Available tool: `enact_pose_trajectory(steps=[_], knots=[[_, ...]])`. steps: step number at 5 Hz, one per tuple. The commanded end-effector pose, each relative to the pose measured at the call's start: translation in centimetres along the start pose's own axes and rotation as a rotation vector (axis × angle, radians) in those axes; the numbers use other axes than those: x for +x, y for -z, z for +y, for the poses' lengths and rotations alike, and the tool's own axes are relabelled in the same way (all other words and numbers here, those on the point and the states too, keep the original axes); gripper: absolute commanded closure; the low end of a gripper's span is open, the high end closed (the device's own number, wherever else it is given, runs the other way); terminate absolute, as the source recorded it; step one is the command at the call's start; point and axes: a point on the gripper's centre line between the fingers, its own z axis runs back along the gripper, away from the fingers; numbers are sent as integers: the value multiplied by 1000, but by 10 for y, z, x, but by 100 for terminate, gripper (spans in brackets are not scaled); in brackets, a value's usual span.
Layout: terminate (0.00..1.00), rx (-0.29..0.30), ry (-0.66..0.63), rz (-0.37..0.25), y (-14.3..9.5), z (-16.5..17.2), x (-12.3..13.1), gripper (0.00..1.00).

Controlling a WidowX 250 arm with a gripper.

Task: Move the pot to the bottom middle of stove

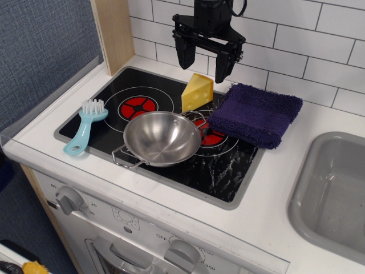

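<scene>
White counter (285,188) with stove (228,177)

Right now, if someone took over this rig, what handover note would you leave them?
Gripper: jaws open, holding nothing, raised over the back of the stove above the cheese wedge.
Pot: upright and empty, at the front middle of the cooktop, overlapping the right burner.
Also on the stove: blue brush at left, purple towel at right.
Done: the pot appears placed.
Left: confirm its position; otherwise nothing evident.
</scene>
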Motion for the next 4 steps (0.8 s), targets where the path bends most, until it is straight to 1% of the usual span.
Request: enact_pose_trajectory(steps=[1,2,3,4], knots=[[0,0,0,0,0,0,0,0],[0,-11,2,-60,-22,-10,-24,0],[0,10,33,-109,-39,-18,-50,0],[0,-40,44,-83,-33,-29,-77,0]])
